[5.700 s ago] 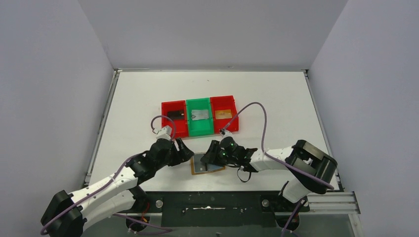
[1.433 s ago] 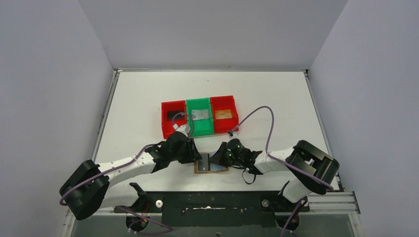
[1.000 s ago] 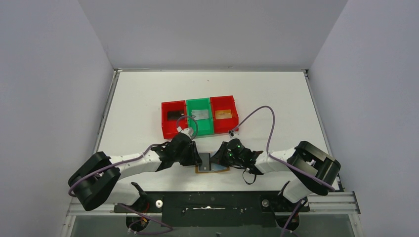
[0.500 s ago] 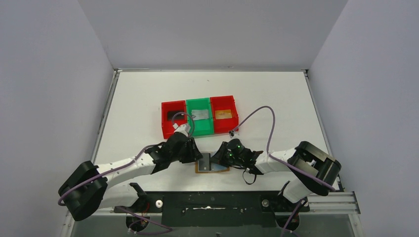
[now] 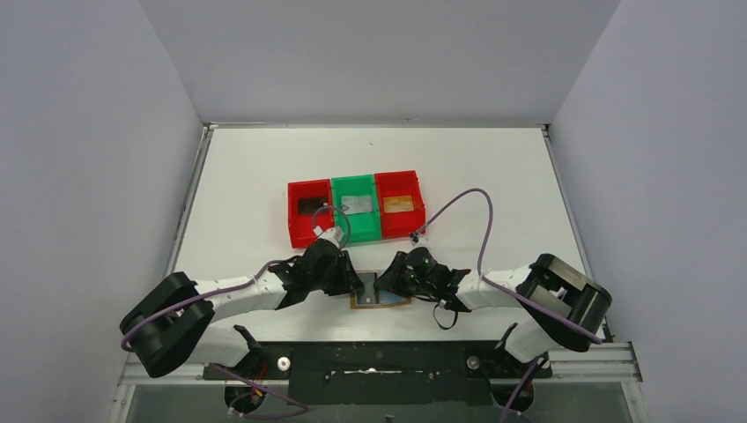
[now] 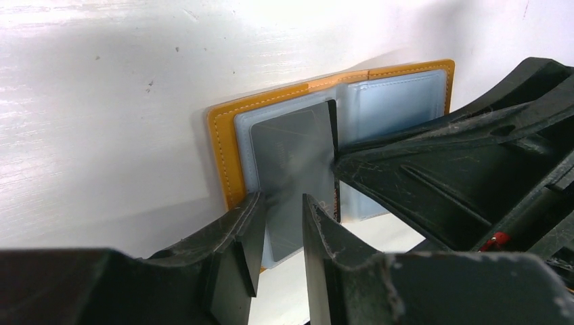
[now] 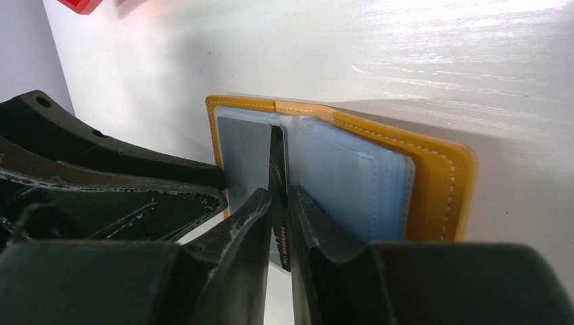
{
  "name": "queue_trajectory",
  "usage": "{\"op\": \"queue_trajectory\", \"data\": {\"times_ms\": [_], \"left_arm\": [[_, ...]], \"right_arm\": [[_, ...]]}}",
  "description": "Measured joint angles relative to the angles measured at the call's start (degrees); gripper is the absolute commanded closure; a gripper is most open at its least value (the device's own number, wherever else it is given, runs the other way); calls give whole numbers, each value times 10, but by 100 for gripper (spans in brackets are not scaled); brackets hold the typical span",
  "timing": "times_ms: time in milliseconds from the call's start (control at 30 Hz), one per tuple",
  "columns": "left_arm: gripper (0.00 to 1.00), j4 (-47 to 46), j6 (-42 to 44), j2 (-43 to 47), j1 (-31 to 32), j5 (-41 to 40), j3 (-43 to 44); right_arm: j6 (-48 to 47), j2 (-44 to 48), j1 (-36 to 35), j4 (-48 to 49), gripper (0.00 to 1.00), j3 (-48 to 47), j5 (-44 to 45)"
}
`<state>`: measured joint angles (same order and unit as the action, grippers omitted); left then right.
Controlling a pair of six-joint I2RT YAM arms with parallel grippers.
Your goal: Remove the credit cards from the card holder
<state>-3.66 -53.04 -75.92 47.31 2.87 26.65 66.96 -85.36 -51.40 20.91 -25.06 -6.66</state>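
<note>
Card holder (image 5: 384,296) lies open and flat on the table (image 5: 493,176), close to the arm bases and between both claws. At its fold a dark card (image 7: 278,169) lies flat in the left leaf's sleeve, only an edge strip bare, its long axis along the spine. It is straight ahead of the right claw (image 7: 280,196), the nearer one, whose narrow jaws straddle its bare edge; whether they pinch it I cannot tell. The left claw (image 6: 279,203), slightly parted, sits at the left leaf, over the sleeve holding this card (image 6: 291,152). The holder is tan with pale blue sleeves. Farther off, the red and green bins (image 5: 356,233) each hold one card.
</note>
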Motion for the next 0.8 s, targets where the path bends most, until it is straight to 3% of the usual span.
{"op": "queue_trajectory", "data": {"times_ms": [133,300,467,700,800], "left_arm": [[76,-9,-6,-1,0,-2,-7],[78,-17,-9,-9,3,-7,-10],[85,-24,-11,-15,7,-11,-10],[95,-26,-14,-19,8,-13,-10],[98,-26,-17,-20,9,-15,-10]], "right_arm": [[2,6,0,0,65,0,1],[7,13,-4,-5,65,0,10],[7,14,-9,-26,85,-8,26],[-4,14,-8,-17,100,2,33],[-9,15,-7,-18,100,3,37]]}}
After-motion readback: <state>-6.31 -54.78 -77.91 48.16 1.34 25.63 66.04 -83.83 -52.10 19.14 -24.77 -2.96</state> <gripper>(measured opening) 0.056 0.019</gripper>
